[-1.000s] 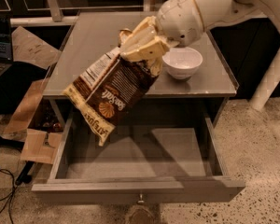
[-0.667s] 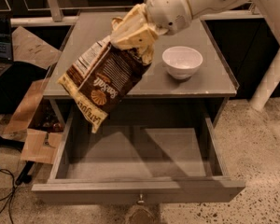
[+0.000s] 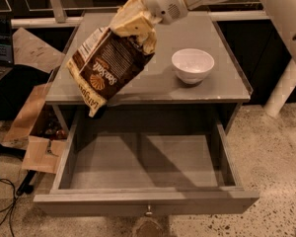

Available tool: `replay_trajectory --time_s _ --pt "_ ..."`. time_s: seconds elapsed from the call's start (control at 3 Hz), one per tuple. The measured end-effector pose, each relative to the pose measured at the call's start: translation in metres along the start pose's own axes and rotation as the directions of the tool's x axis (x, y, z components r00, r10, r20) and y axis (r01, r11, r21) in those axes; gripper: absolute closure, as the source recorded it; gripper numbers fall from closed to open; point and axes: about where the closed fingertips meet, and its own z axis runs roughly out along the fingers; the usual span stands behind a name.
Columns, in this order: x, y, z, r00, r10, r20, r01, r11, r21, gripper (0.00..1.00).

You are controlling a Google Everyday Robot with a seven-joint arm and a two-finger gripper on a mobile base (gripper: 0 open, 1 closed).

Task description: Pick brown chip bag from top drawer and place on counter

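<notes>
Crinkle film around mostly air: the chip bag (image 3: 108,68) looks very light, soft and easy to crush, and its skin is probably slick, so a firm pinch on gathered material should serve better than a squeeze on the puffed body. That is how it is held now. The claw (image 3: 140,21), up near the back left of the surface (image 3: 158,83), is pinching the bunched top of the bag, with its cream fingers in plain view above it.

The bag hangs free in the air, touching nothing else. It is above the left part of the surface and well clear of the open drawer (image 3: 143,201) below. Its long axis runs on a slant, from the pinched top at upper right down to the bottom seam at lower left. The low corner pokes out past the front left edge of the surface. The printed brown face is turned toward the camera, and the white label runs along the upper left side.

A white bowl (image 3: 193,65) stands to the right, apart from the bag. Because the bag dangles loosely, it is likely to swing and to flop flat once set down.
</notes>
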Motion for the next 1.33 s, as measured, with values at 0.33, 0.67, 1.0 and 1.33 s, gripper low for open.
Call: replay_trajectory --time_s 0.33,0.67,1.0,1.33 --pt "0.009 -0.027 0.005 0.998 0.027 -0.052 -0.021 0.9942 0.105 1.00" --pt "0.017 -0.047 0.011 0.995 0.049 -0.085 -0.034 0.9856 0.166 1.00" --pt "0.025 -0.062 0.019 0.992 0.067 -0.111 -0.045 0.9803 0.192 1.00" --pt "0.031 -0.072 0.030 0.988 0.075 -0.137 -0.048 0.9796 0.195 1.00"
